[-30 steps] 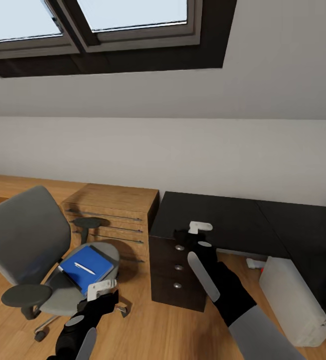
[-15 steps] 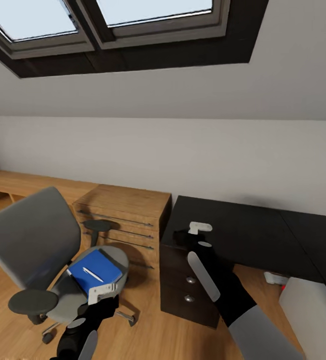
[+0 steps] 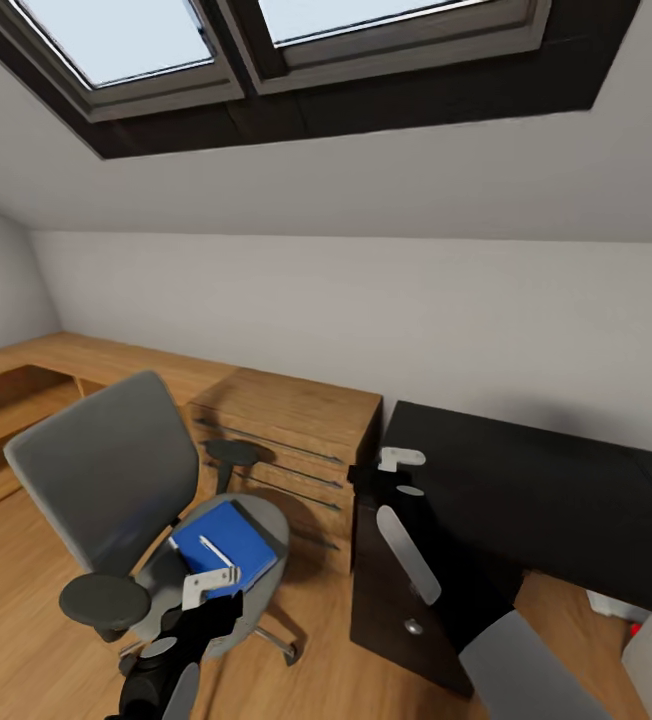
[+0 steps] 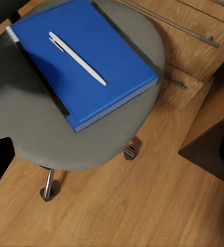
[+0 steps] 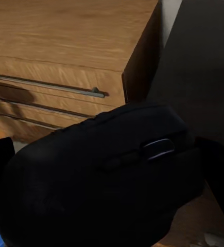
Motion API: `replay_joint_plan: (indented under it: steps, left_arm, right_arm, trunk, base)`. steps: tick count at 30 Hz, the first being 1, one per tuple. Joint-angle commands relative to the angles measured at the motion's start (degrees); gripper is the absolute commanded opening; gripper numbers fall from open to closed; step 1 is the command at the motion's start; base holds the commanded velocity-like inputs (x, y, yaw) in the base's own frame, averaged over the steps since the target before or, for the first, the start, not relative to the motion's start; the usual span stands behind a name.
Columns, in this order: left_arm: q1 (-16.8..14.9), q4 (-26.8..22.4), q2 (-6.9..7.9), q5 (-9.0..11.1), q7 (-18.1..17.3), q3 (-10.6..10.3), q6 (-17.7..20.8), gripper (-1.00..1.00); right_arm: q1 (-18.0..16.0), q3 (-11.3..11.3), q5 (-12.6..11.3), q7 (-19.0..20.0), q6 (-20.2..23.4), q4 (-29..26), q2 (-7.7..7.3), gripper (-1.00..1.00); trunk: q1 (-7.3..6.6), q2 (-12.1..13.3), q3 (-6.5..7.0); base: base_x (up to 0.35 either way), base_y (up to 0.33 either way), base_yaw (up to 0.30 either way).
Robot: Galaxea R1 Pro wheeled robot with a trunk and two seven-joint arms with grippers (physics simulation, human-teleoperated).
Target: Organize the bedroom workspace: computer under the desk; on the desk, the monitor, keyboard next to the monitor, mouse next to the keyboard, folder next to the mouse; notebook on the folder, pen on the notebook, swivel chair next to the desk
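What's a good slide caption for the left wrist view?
White pen resting on a blue notebook on the grey swivel chair seat, above a wood floor.

Wooden drawer chest [image 3: 296, 450] against white wall [image 3: 366, 310]; skylight windows [image 3: 266, 40] above; wood floor [image 3: 26, 640].

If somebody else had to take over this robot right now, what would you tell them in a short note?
Right tool: shut on the mouse, held near the corner of the black desk.
Left tool: free, jaws hard to read, hovering over the chair.
On the chair seat: a blue book with the pen on it. Whether it is the folder, the notebook or both is unclear.
Done: mouse picked up.
Left: set the mouse on the desk, move the blue stack over, push the chair beside the desk. Monitor, keyboard and computer still need checking.
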Motion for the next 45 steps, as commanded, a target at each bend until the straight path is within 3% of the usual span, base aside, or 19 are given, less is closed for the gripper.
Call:
replay_joint_plan:
  steps: [1,4,5,9,17,20,26,32,37,45]
  left_arm:
    - [0.0,-0.1,0.01,0.6,0.5,-0.1,0.2,1.0]
    - [0.0,-0.2,0.01,0.6,0.5,-0.2,0.2,1.0]
    - [0.0,-0.7,0.01,0.6,0.5,-0.2,0.2,1.0]
    - [0.5,-4.7,0.01,0.6,0.6,-0.4,0.1,1.0]
    - [2.1,-7.0,0.07,0.6,0.5,-1.5,-1.3,1.0]
    - [2.3,-7.3,0.18,0.5,0.6,-3.7,-1.9,1.0]
    - [2.4,-7.3,0.25,0.5,0.7,-5.5,-2.1,1.0]
    - [2.4,-7.3,0.27,0.5,0.7,-5.8,-2.0,1.0]
    - [2.4,-7.3,0.28,0.5,0.7,-5.9,-2.0,1.0]
    - [2.4,-7.3,0.28,0.5,0.7,-5.9,-2.0,1.0]
  right_arm:
    - [-0.1,0.2,-0.5,-0.4,0.1,0.0,-0.73,-1.0]
    - [-0.1,0.8,-0.6,2.5,0.1,0.0,-3.77,-1.0]
    - [-0.1,1.3,-0.2,8.5,0.2,0.1,-6.38,-1.0]
    - [-0.2,1.3,0.9,12.8,0.2,3.2,-9.95,-1.0]
    - [-0.4,1.2,2.8,17.6,0.0,6.5,-11.09,-1.0]
    - [-0.7,1.2,3.6,19.4,-0.1,9.7,-11.27,-1.0]
    - [-2.2,1.2,3.8,22.0,-0.4,14.1,-11.3,-1.0]
    - [-2.9,1.2,3.9,22.5,-0.7,16.1,-11.37,-1.0]
    - [-6.2,1.1,3.7,22.5,-1.6,24.8,-10.92,-1.0]
    - [-6.6,1.2,3.4,22.0,-0.9,26.1,-10.04,-1.0]
  trunk:
    - [0.03,0.0,-0.07]
    - [0.03,0.0,-0.07]
    - [0.03,0.0,-0.07]
    - [0.03,0.0,-0.07]
    - [0.03,0.0,-0.07]
    - [0.03,0.0,-0.07]
    - [0.03,0.0,-0.07]
    - [0.03,0.0,-0.07]
    - [0.03,0.0,-0.07]
    - [0.03,0.0,-0.07]
  base:
    - [0.169,0.0,0.023]
    - [0.074,0.0,0.01]
    - [0.012,0.0,0.002]
    - [0.004,0.0,0.0]
    - [0.051,0.011,0.0]
    - [0.268,0.043,0.0]
    - [0.311,0.01,0.0]
    - [0.283,0.001,0.0]
    - [0.134,0.0,0.0]
    - [0.008,0.0,0.0]
